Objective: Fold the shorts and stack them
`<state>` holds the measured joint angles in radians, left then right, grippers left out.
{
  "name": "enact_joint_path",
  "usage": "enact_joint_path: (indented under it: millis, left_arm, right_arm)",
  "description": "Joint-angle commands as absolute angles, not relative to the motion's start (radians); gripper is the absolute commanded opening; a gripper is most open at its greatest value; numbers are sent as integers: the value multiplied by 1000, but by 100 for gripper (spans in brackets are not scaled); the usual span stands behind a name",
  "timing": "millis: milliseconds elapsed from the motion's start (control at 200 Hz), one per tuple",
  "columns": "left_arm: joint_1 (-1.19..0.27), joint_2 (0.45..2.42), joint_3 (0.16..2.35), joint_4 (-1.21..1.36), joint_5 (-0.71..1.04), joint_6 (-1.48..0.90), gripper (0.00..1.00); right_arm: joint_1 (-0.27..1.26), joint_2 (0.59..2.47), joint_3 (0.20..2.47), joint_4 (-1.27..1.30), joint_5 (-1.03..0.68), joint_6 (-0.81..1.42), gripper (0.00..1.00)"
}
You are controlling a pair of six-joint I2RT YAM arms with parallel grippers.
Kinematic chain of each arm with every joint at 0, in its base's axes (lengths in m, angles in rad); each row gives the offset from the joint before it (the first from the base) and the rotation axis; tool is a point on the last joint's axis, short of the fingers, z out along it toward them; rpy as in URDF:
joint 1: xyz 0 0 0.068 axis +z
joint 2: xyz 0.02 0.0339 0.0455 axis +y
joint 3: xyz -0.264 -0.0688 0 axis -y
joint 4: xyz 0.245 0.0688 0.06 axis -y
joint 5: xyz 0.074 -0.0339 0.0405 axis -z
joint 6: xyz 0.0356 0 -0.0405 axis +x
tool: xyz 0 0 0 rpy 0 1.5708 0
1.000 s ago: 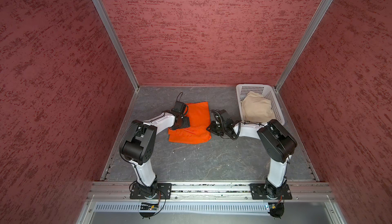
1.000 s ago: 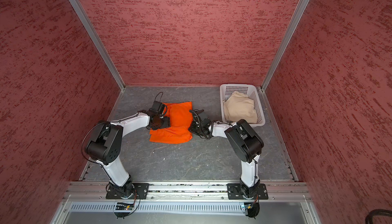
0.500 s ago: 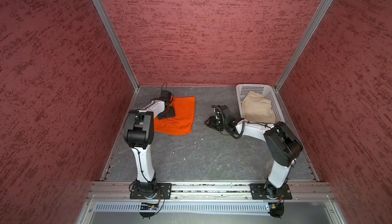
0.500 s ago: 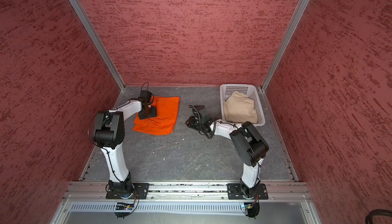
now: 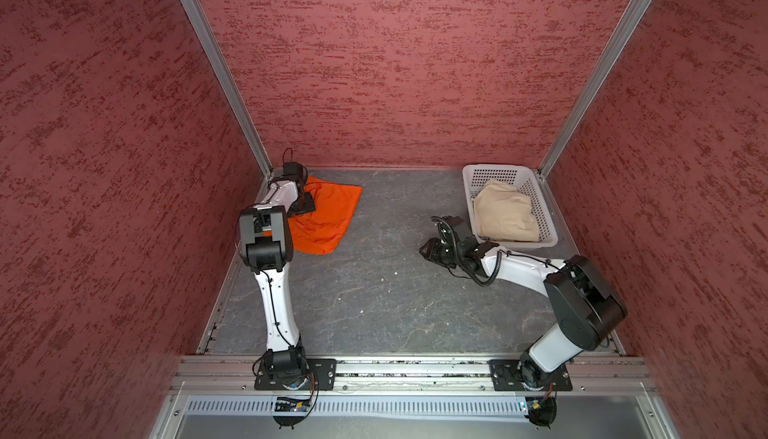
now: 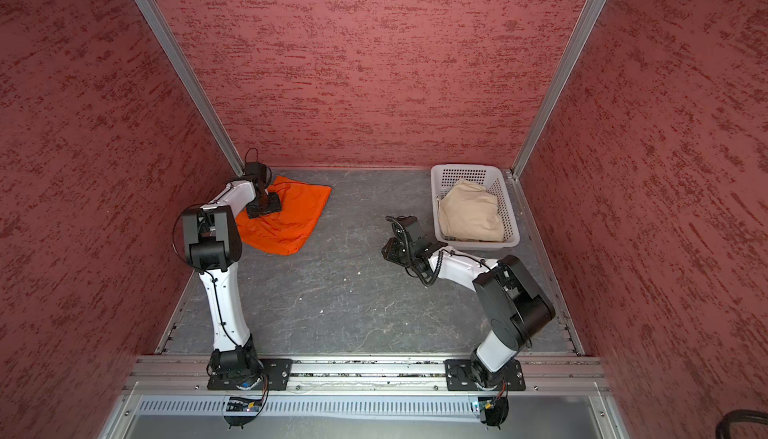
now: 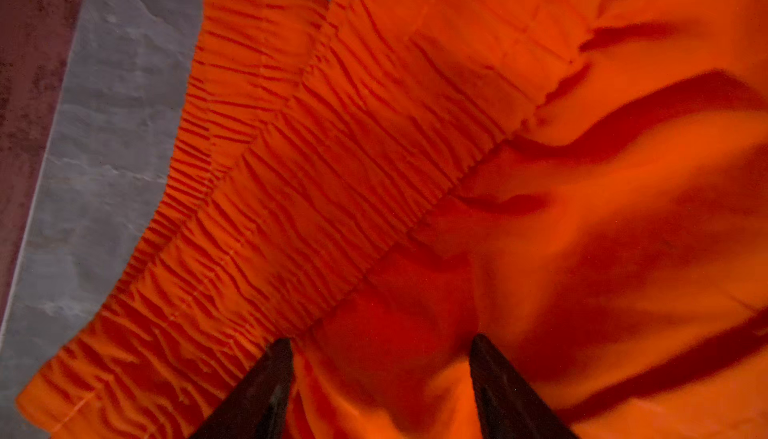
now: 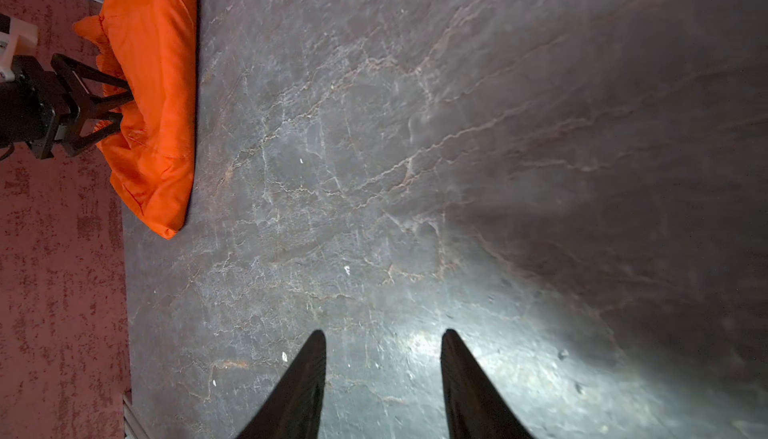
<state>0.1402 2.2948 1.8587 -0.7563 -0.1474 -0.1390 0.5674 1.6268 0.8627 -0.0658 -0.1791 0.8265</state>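
The orange shorts (image 5: 328,216) (image 6: 291,216) lie folded and wrinkled in the far left corner of the floor. My left gripper (image 5: 305,207) (image 6: 266,206) rests on their left part, near the gathered waistband (image 7: 332,146). Its jaws stand open (image 7: 380,339), tips pressed into the cloth. The right wrist view shows the same spread gripper (image 8: 124,102) on the orange shorts (image 8: 158,83). The beige shorts (image 5: 505,214) (image 6: 471,216) lie bunched in the basket. My right gripper (image 5: 428,247) (image 6: 388,250) (image 8: 383,332) is open low over bare floor, left of the basket.
The white perforated basket (image 5: 498,171) (image 6: 465,171) stands in the far right corner against the wall. Red walls enclose the grey stone-look floor (image 5: 374,291) on three sides. A metal rail (image 5: 395,368) with both arm bases runs along the front.
The left gripper has slid the orange shorts from the middle of the floor into the far left corner. The right gripper has opened wider, let them go and pulled back toward the basket.
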Motion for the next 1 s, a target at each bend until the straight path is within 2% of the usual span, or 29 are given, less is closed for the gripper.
enact_joint_path:
  millis: [0, 145, 356, 486, 681, 997]
  left_arm:
    - [143, 2326, 1913, -816, -104, -152, 69]
    - [120, 2235, 1881, -803, -60, -169, 72]
    - [21, 1936, 1631, -719, 10, -216, 72]
    - [-59, 1853, 1499, -665, 38, -237, 72]
    - [-105, 1949, 1492, -666, 0, -258, 70]
    - [-103, 2143, 1617, -691, 15, -277, 65]
  right_arm:
    - [563, 1607, 868, -69, -147, 847, 46]
    - [564, 1608, 894, -71, -149, 844, 47]
    - [563, 1594, 914, -77, -144, 839, 47]
    - [563, 1594, 914, -78, -151, 838, 47]
    - [564, 1569, 908, -96, -147, 832, 47]
    - [563, 1518, 872, -119, -114, 837, 47]
